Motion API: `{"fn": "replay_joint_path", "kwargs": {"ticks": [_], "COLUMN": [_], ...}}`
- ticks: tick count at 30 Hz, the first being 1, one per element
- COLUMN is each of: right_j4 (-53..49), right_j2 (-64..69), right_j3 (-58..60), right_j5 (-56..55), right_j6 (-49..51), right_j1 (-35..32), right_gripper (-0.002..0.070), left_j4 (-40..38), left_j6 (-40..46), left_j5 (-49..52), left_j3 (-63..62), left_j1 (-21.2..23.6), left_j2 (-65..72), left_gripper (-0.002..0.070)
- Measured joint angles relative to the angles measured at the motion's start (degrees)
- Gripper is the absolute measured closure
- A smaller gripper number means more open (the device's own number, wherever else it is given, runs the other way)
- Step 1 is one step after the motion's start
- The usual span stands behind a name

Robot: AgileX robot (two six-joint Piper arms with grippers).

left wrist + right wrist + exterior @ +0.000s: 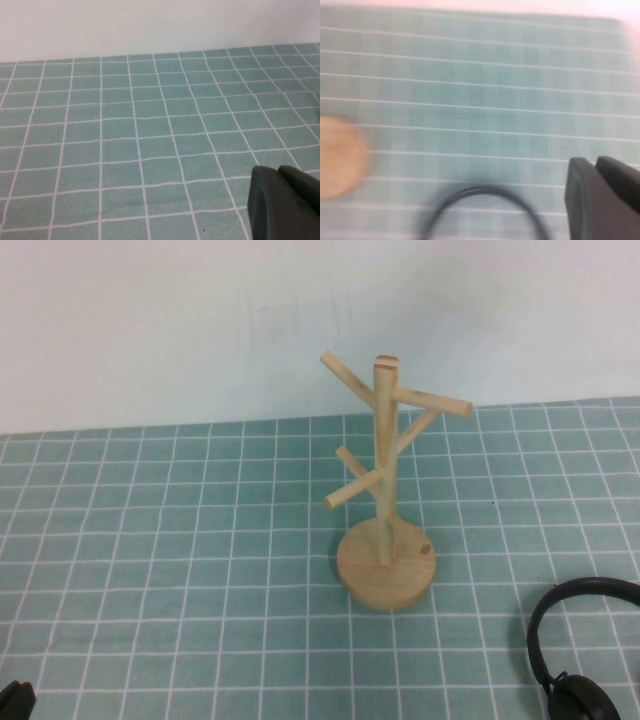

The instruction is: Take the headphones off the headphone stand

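The headphones [575, 645] lie flat on the checked cloth [180, 570], off the headphone stand [385, 480], which stands upright with bare pegs. The right gripper [602, 200] moves high above the table, clenched on nothing. The left gripper [282, 207] sits well apart from both; its jaws are shut on nothing.

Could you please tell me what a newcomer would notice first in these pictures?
The bare wooden stand rises mid-table, nothing on its pegs. The black headphones lie on the green checked cloth at the near right corner, apart from the stand. The left hand barely shows at the near left edge.
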Motion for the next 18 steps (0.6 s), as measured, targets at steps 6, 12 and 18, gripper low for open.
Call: {"fn": "replay_joint_path", "kwargs": {"ticks": [6,12,18], "right_j4": [14.56,19.74,19.73], "right_j2": [-6.36,-23.91,-28.66], "right_j3": [5.59,13.05,15.79], "right_j5": [0.00,1.15,5.67], "right_j6": [-8.05,-11.54,-11.90], "right_j1": [0.48,0.00,0.48], "right_gripper": [0.0682,0.0682,0.0683], "left_j4": [0.00,0.00,0.00], "left_j6": [0.00,0.00,0.00], "left_j5": [0.00,0.00,0.00], "left_j3": [0.00,0.00,0.00], "left_j1": [0.00,0.00,0.00], "left_j2": [0.00,0.00,0.00], "left_gripper": [0.0680,0.0680,0.0680]}}
